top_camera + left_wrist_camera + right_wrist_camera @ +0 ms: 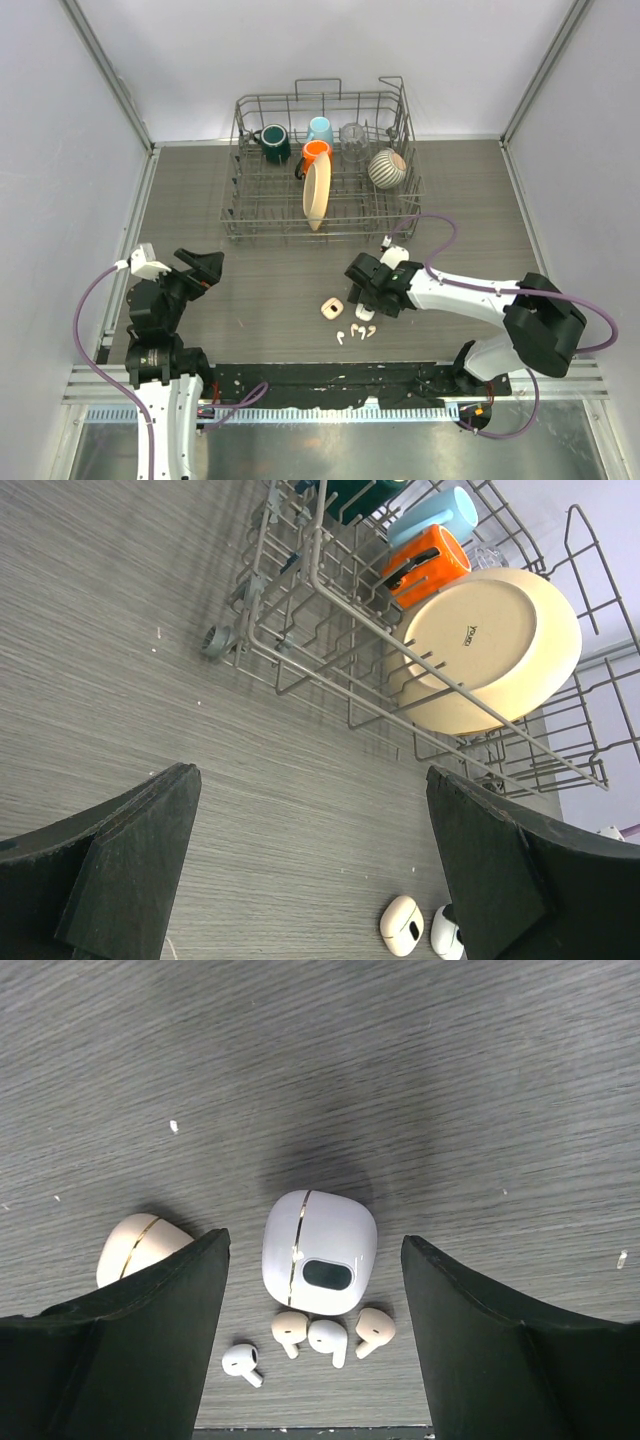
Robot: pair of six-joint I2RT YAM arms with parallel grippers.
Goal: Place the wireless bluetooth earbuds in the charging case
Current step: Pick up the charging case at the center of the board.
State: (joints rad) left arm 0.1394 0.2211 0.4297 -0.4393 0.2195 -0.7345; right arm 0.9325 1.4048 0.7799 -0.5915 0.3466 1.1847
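No earbuds [327,1336] are in yet; four lie beside the white case [335,1230], which looks closed. The right gripper [312,1260] hangs over the case, jaws apart and empty. The left gripper [312,865] is also apart.

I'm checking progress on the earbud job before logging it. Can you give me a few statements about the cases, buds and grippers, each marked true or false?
1. Four earbuds lie loose on the table beside the white case. True.
2. The white case has its lid open. False: it is shut.
3. The right gripper has its jaws apart, one on either side of the white case. True.
4. The left gripper holds an earbud. False: it is open and empty, off by the dish rack.
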